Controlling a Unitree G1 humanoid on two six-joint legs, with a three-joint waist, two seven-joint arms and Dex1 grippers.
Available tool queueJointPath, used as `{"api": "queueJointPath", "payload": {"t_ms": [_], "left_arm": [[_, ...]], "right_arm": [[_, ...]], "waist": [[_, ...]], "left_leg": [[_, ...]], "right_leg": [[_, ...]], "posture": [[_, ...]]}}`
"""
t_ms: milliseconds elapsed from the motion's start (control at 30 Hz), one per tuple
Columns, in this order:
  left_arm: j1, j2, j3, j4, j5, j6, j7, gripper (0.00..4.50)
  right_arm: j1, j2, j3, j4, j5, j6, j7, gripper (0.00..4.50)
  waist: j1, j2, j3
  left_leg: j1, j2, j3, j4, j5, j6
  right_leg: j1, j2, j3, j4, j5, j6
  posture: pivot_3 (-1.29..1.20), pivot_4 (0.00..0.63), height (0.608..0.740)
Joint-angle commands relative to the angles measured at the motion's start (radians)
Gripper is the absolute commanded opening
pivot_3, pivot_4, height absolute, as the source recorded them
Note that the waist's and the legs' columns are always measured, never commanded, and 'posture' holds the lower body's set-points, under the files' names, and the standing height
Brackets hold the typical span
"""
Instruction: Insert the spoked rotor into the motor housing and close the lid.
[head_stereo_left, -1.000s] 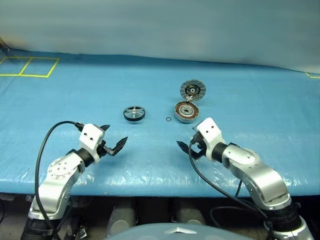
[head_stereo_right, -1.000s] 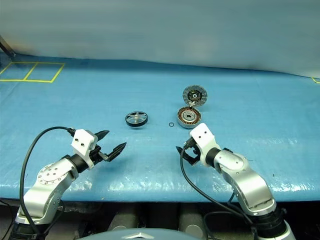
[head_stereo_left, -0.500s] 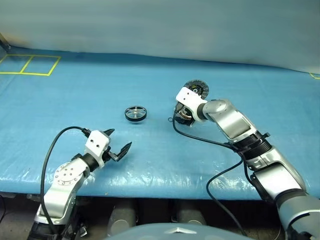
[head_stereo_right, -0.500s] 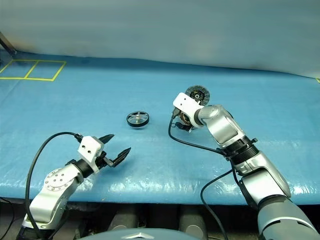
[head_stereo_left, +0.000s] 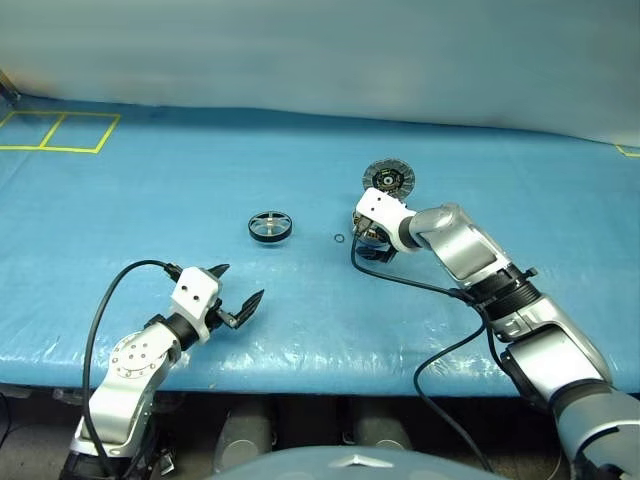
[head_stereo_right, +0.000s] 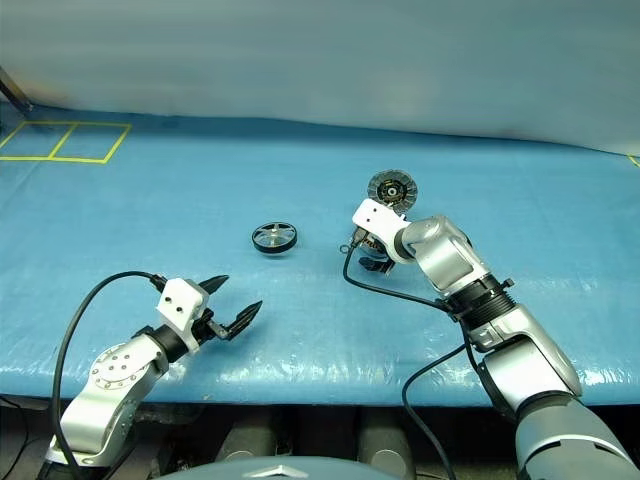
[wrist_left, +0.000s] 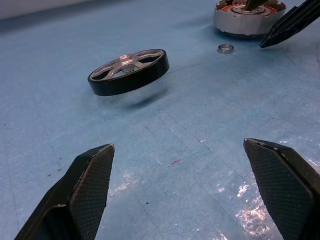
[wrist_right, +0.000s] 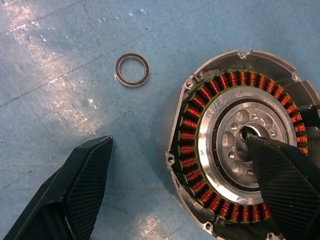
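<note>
The motor housing sits flat on the blue tabletop with its open side up, so you can see the ring of copper wire and the shiny middle part inside. It is empty, ready to take the wheel. The lid lies just behind the housing, on the far side, touching it or nearly so. It is flipped open, so the cup is not covered.

The spoked rotor lies well off to the left of the housing, flat on the tabletop, spokes up. Nothing holds it. So I think the job has barely begun: the wheel must go in first, and then the lid can come down.

A tiny loose ring lies between the housing and the rotor, closer to the housing. It looks like a stray bit, and it could get knocked away.

The right pincer hangs right over the housing, pointing down at it. Its fingers are spread wide with nothing in them. One fingertip is above the middle of the housing and the other is out past its rim. Maybe it is there to keep the housing from sliding.

The left pincer waits nearer the front edge, well away from the housing. It is spread wide too, holds nothing, and points toward the rotor, maybe to fetch it.
</note>
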Motion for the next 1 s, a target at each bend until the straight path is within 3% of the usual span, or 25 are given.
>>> {"api": "queueJointPath", "payload": {"t_ms": [33, 167, 200, 267, 433, 467, 600, 1000], "left_arm": [[-0.013, -0.005, -0.001, -0.035, 0.005, -0.019, 0.001, 4.5], [-0.019, -0.009, -0.005, -0.029, 0.007, -0.021, 0.0, 4.5], [-0.021, -0.01, -0.006, -0.027, 0.008, -0.021, 0.0, 4.5], [-0.025, -0.014, -0.009, -0.024, 0.009, -0.023, 0.001, 4.5], [-0.027, -0.024, -0.01, -0.02, 0.016, -0.026, 0.001, 4.5], [-0.024, -0.025, -0.008, -0.02, 0.017, -0.028, 0.001, 4.5], [-0.009, -0.026, 0.002, -0.024, 0.016, -0.031, 0.001, 4.5], [0.017, -0.021, 0.019, -0.034, 0.008, -0.028, 0.002, 4.5]], "right_arm": [[0.011, -0.003, -0.021, -0.014, -0.01, 0.018, 0.016, 4.48], [-0.009, 0.033, -0.037, 0.06, -0.006, 0.017, 0.014, 4.48], [-0.018, 0.045, -0.043, 0.082, -0.008, 0.015, 0.013, 4.31], [-0.037, 0.065, -0.048, 0.126, -0.013, 0.009, 0.016, 3.87], [-0.064, 0.089, -0.04, 0.189, -0.029, 0.002, 0.051, 2.28], [-0.059, 0.09, -0.042, 0.178, -0.027, 0.01, 0.061, 2.18], [-0.005, 0.083, -0.05, 0.073, -0.011, 0.068, 0.082, 2.1], [0.436, 0.086, 0.009, -0.693, 0.057, 0.427, -0.01, 1.99]], "waist": [[0.0, 0.0, 0.0], [0.0, 0.0, 0.0], [0.0, 0.0, 0.0], [-0.001, 0.0, 0.0], [-0.005, -0.001, -0.001], [-0.008, -0.002, -0.001], [-0.011, -0.002, -0.002], [0.001, -0.008, -0.008]], "left_leg": [[0.0, 0.0, 0.0, 0.0, 0.0, 0.0], [0.001, 0.0, 0.0, 0.0, 0.0, 0.0], [0.001, 0.0, 0.0, 0.0, 0.0, 0.0], [0.002, 0.0, 0.0, 0.0, 0.0, 0.0], [0.003, 0.0, 0.0, 0.0, 0.0, 0.0], [0.004, 0.0, 0.0, 0.0, 0.0, 0.0], [0.004, 0.001, 0.0, 0.0, 0.0, 0.0], [0.004, 0.005, -0.003, -0.003, -0.003, -0.004]], "right_leg": [[0.0, 0.0, 0.0, 0.0, 0.0, 0.0], [0.001, 0.0, 0.0, 0.0, 0.0, 0.0], [0.001, 0.0, 0.0, 0.0, 0.0, 0.0], [0.002, 0.0, 0.0, 0.0, 0.0, 0.0], [0.003, 0.0, 0.0, 0.0, 0.0, -0.001], [0.003, 0.0, 0.0, 0.0, 0.0, -0.001], [0.003, 0.0, 0.0, 0.001, 0.0, -0.002], [0.002, 0.001, -0.005, 0.0, -0.006, -0.01]], "posture": [[0.0, 0.15, 0.74], [0.0, 0.15, 0.74], [0.0, 0.15, 0.74], [0.0, 0.15, 0.74], [0.0, 0.15, 0.74], [0.0, 0.15, 0.74], [0.0, 0.15, 0.74], [0.0, 0.15, 0.74]]}}
